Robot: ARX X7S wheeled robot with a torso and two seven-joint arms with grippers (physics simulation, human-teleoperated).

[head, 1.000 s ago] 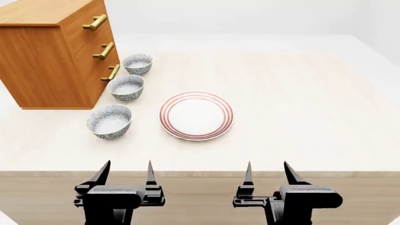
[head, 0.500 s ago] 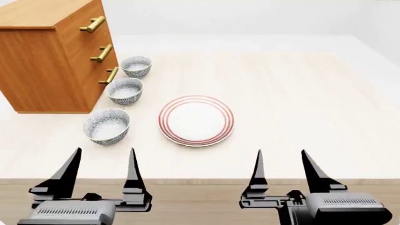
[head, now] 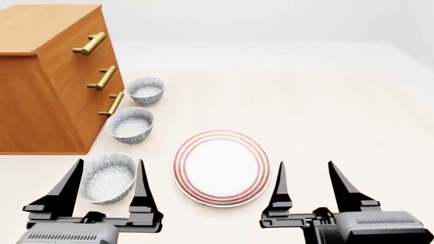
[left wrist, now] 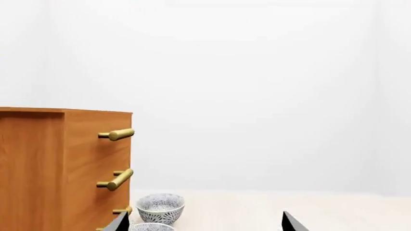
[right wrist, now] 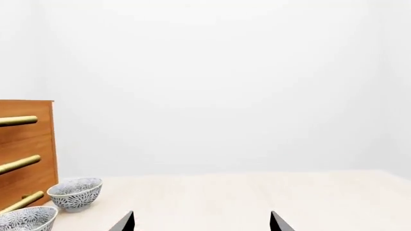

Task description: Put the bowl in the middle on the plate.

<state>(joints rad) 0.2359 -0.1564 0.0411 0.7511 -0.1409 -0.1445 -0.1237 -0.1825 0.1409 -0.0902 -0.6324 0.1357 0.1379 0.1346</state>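
Three patterned bowls stand in a row beside the dresser. The bowl in the middle (head: 130,125) sits between a far one (head: 146,90) and a near one (head: 109,179). To their right lies the red-ringed plate (head: 222,168), with nothing on it. My left gripper (head: 109,163) is open and held above the table, and in the head view its fingers frame the near bowl. My right gripper (head: 306,165) is open too, just right of the plate. In the left wrist view the middle bowl (left wrist: 152,227) shows only its rim, low beside the open left gripper (left wrist: 204,221). In the right wrist view the middle bowl (right wrist: 26,219) lies left of the open right gripper (right wrist: 201,220).
A wooden dresser (head: 48,76) with brass handles (head: 103,77) stands at the back left, close to the left of the bowls. The pale wooden table (head: 326,112) stretches to the right and to the back. A white wall is beyond it.
Both grippers have moved forward over the table and the view has shifted with them. The left gripper's fingers now frame the near bowl. Bowls and plate have not moved.
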